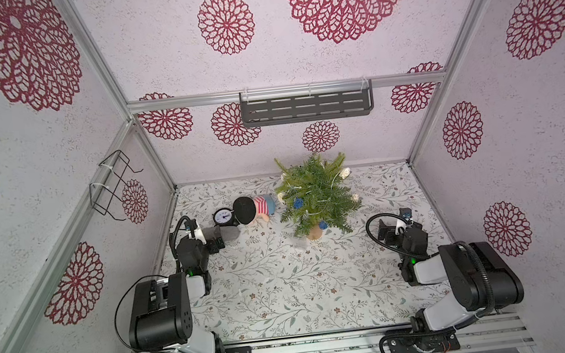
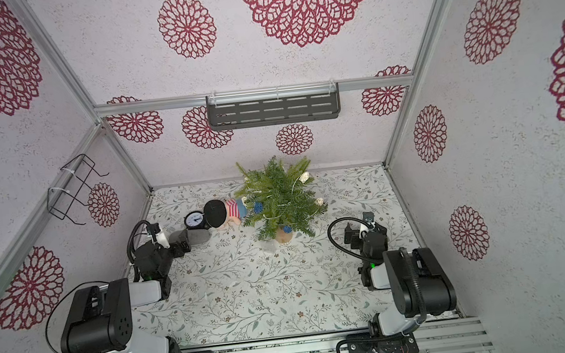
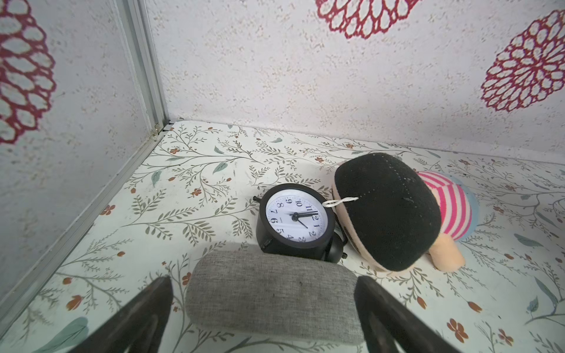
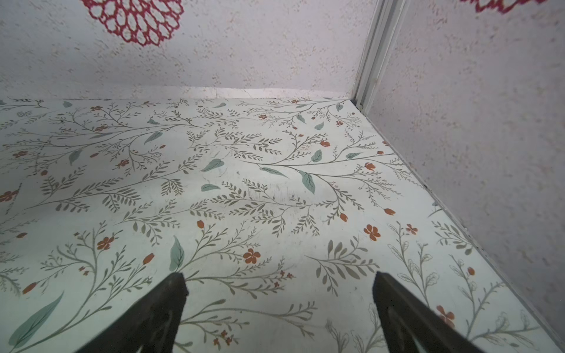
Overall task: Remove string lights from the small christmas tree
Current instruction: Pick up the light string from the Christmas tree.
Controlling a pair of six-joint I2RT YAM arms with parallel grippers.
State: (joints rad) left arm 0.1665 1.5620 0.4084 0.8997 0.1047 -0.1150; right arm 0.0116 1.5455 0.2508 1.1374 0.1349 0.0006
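String lights (image 1: pixel 344 172) drape the small christmas tree (image 1: pixel 316 191), clear box (image 1: pixel 300 242) mid-frame at its stump (image 1: pixel 315 232); released left gripper (image 3: pixel 263 279) flanks a closed grey case (image 3: pixel 269 299); right gripper (image 4: pixel 278 282) also released.

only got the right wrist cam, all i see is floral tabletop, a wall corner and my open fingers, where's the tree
Observer: The small christmas tree stands upright at the back of the table, about mid-width. It is off to the left of the right gripper and a bit farther back.
Operator: ok and are the lights on it or off already
Observer: They are on it. The string lights are draped through the branches, with cream and blue balls showing, and neither gripper touches them.
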